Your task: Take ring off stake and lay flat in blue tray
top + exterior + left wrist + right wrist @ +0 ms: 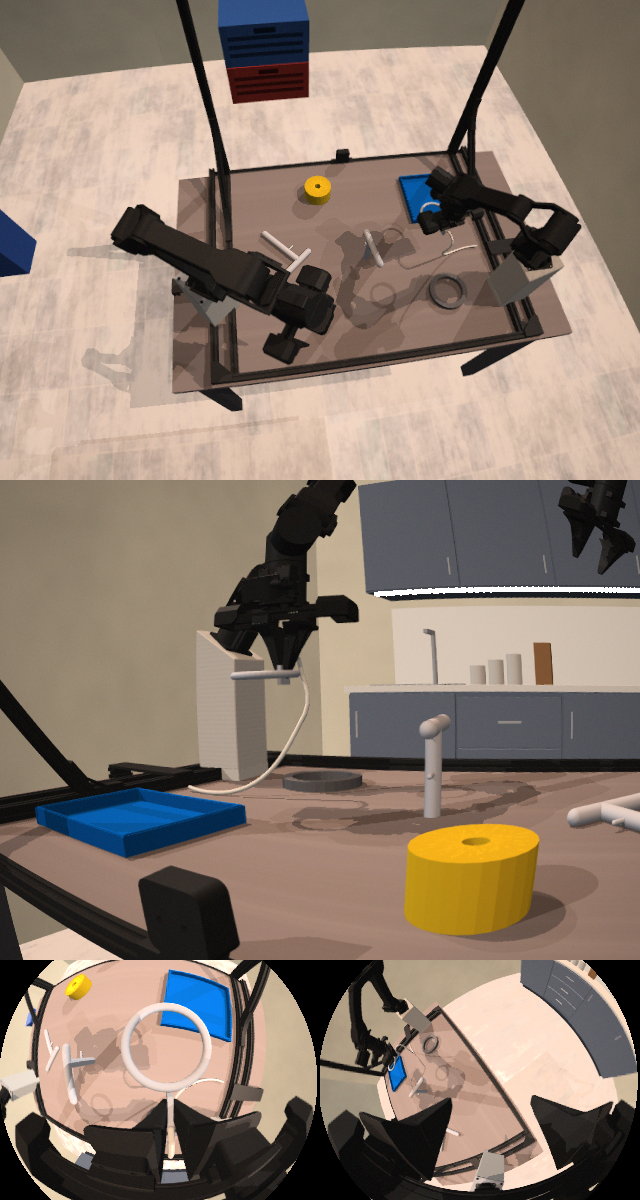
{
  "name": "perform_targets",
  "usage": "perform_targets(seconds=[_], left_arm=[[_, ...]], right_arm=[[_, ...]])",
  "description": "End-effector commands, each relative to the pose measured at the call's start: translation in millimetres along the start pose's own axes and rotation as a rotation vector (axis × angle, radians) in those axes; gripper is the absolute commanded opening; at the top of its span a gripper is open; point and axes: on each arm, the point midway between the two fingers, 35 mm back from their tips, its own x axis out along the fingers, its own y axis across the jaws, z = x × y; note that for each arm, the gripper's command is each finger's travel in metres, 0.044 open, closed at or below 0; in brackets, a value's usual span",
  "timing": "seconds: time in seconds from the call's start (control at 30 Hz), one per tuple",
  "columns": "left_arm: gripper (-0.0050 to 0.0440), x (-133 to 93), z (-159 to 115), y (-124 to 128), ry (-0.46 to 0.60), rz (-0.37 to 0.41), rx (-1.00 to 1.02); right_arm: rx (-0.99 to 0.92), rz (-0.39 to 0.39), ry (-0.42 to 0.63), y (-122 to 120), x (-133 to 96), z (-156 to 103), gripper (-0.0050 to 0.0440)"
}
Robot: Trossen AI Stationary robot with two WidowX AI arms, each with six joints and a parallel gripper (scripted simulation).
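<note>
The white ring (428,203) (258,675) (125,1047) is off the stake and hangs about level, high above the table, with a pale cord (451,242) (305,707) attached. My left gripper (283,667) (169,1102) is shut on the ring's short stem. The blue tray (416,188) (124,815) (197,1005) (396,1077) lies flat, open side up. In the top view the ring overlaps its near part, which the left arm partly hides. The T-topped stake (373,248) (433,774) stands upright, bare. My right gripper (588,564) (493,1101) is open and empty, high up.
A dark grey ring (432,291) (320,784) lies near the left arm's base. A yellow cylinder (317,190) (470,893) (79,987) stands toward the back edge. A white T-shaped piece (279,244) lies near the right arm. Black frame rails border the table.
</note>
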Motion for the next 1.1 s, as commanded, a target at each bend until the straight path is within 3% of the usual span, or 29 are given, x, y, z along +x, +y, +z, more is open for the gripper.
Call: perform_targets(seconds=[0.0, 1.07], left_arm=[[0.0, 3.1, 9.7, -0.2, 0.001, 0.004, -0.002], [0.0, 53.2, 99.9, -42.1, 0.003, -0.001, -0.003]], right_arm=[[-0.004, 0.003, 0.002, 0.5, 0.0, -0.5, 0.04], [-0.004, 0.003, 0.002, 0.5, 0.0, -0.5, 0.04]])
